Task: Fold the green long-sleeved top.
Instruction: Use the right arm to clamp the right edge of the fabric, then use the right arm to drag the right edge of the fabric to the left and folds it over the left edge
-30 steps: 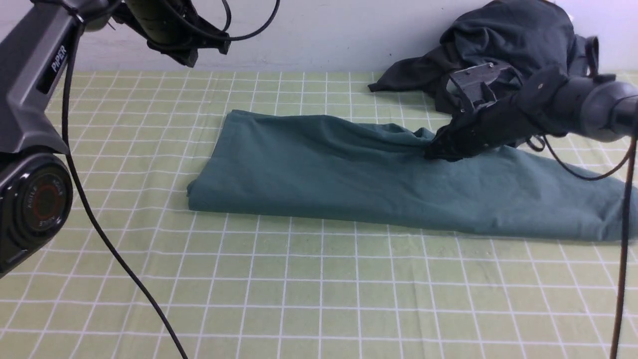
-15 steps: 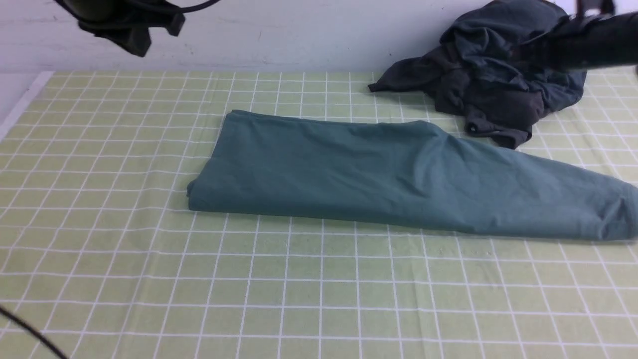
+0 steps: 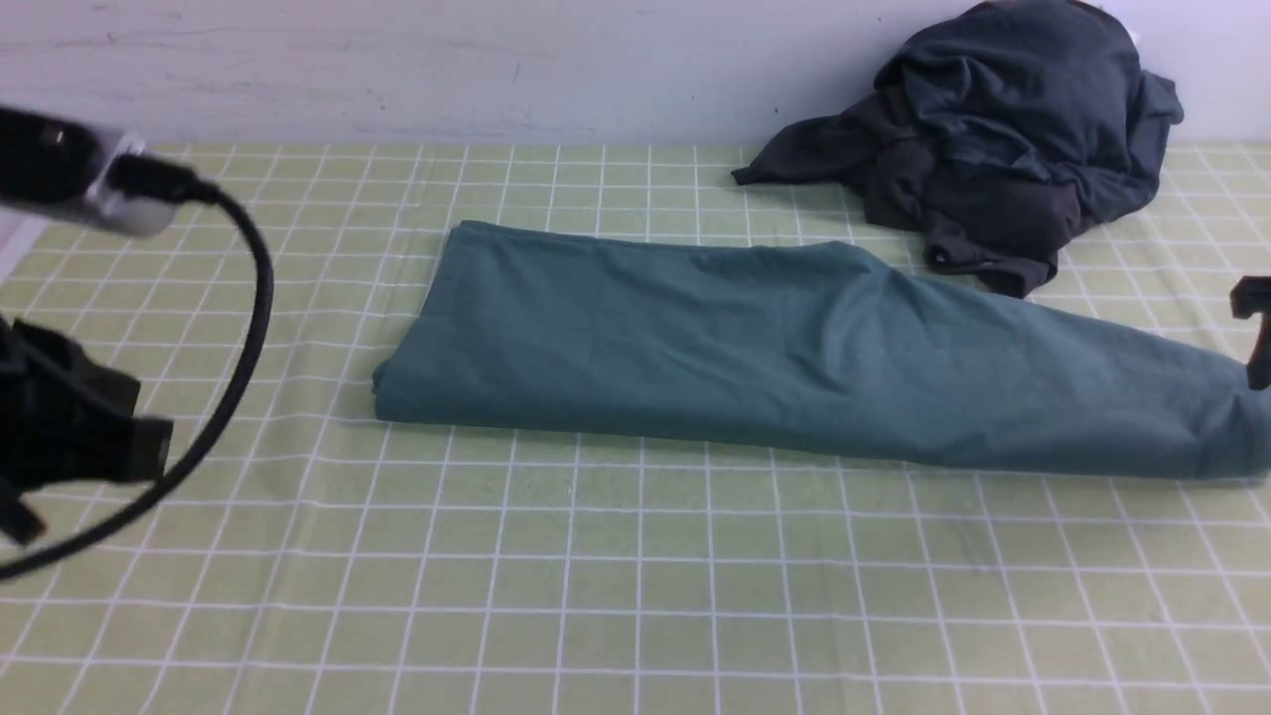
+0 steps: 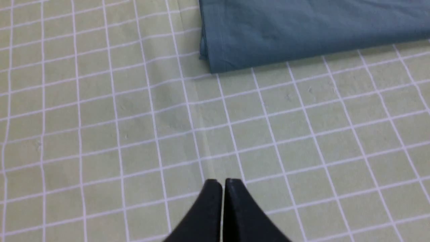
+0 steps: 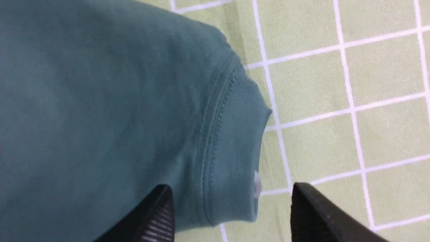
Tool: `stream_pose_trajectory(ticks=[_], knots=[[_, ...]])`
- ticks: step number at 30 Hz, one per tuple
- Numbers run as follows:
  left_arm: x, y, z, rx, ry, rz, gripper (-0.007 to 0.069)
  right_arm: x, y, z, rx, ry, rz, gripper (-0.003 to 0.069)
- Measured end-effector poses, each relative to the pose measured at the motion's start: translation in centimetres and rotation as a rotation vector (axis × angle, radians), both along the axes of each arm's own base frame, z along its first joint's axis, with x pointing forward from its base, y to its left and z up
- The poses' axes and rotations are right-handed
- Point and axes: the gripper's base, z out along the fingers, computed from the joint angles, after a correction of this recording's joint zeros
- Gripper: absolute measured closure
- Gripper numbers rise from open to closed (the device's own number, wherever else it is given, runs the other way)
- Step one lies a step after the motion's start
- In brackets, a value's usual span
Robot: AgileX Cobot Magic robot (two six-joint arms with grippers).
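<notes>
The green long-sleeved top (image 3: 794, 348) lies folded into a long flat strip across the checked cloth, wide end at the left, narrow end at the right edge. In the right wrist view my right gripper (image 5: 230, 190) stands open just above the top's stitched end (image 5: 231, 134), one finger over the fabric and one over the cloth, holding nothing. A sliver of white label (image 5: 257, 183) shows there. Only a dark tip of the right gripper (image 3: 1253, 328) shows in the front view. My left gripper (image 4: 222, 181) is shut and empty, over bare cloth short of the top's left corner (image 4: 215, 64).
A dark charcoal heap of clothing (image 3: 993, 149) sits at the back right against the wall. My left arm (image 3: 70, 437) and its cable (image 3: 253, 298) hang blurred at the left. The checked green cloth (image 3: 635, 596) covers the table.
My right gripper let go of the top's middle, opened, and swung to its right end. The bunched fabric has settled flat. My left arm dropped from the upper left to low on the left.
</notes>
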Motion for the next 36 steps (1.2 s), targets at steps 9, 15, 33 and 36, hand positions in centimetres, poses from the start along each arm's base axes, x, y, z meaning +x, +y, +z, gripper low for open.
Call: stream_pose_trajectory(ticks=[9, 15, 33, 36], knots=[[-1.3, 0.2, -1.9, 0.015, 0.09, -0.001, 0.0628, 1.0, -0.2, -6.2, 0.079, 0.092, -0.073, 0.0261], [-1.0, 0.4, -1.8, 0.042, 0.066, 0.002, 0.0628, 1.0, -0.2, -6.0, 0.073, 0.11, -0.011, 0.039], [1.0, 0.2, -2.9, 0.059, 0.1, 0.006, 0.0628, 2.5, 2.8, 18.4, -0.163, -0.406, 0.153, 0.0639], [1.6, -0.1, -3.5, 0.044, 0.131, 0.006, 0.0628, 3.1, 8.5, 19.7, -0.034, -0.483, 0.294, 0.0639]])
